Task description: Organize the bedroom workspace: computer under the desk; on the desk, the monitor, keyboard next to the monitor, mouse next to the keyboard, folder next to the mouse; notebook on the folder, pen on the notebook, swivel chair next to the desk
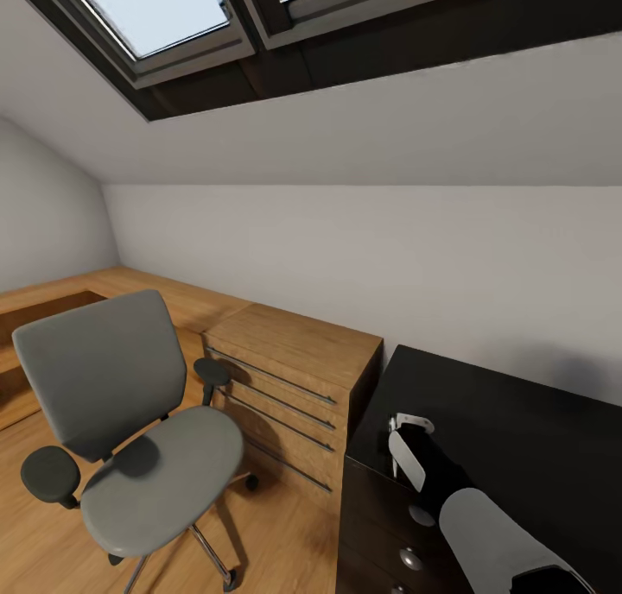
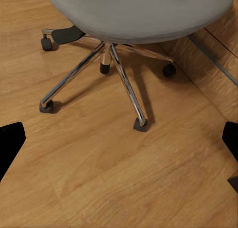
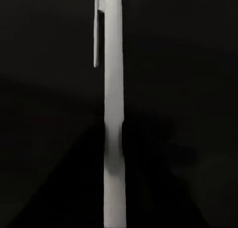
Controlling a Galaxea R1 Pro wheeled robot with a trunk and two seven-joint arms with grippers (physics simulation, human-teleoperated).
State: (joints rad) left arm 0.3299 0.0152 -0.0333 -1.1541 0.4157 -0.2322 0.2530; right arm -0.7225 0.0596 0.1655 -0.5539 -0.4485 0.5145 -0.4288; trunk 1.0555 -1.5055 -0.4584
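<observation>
No writing is showing anywhere; your right gripper [image 1: 406,443] is hovering over the matte black desk top [image 1: 518,421], closed around the thin pale whitish pen [image 3: 113,114], whose long axis is running across the fingers, clip end outward. Your left gripper's [image 2: 119,148] black fingertips [image 2: 10,141] are standing wide apart over the light wooden floor [image 2: 99,178], near the grey upholstered swivel chair [image 1: 130,430] beside the light wooden drawer cabinet [image 1: 294,378].

No readable text, labels or numbers anywhere.
</observation>
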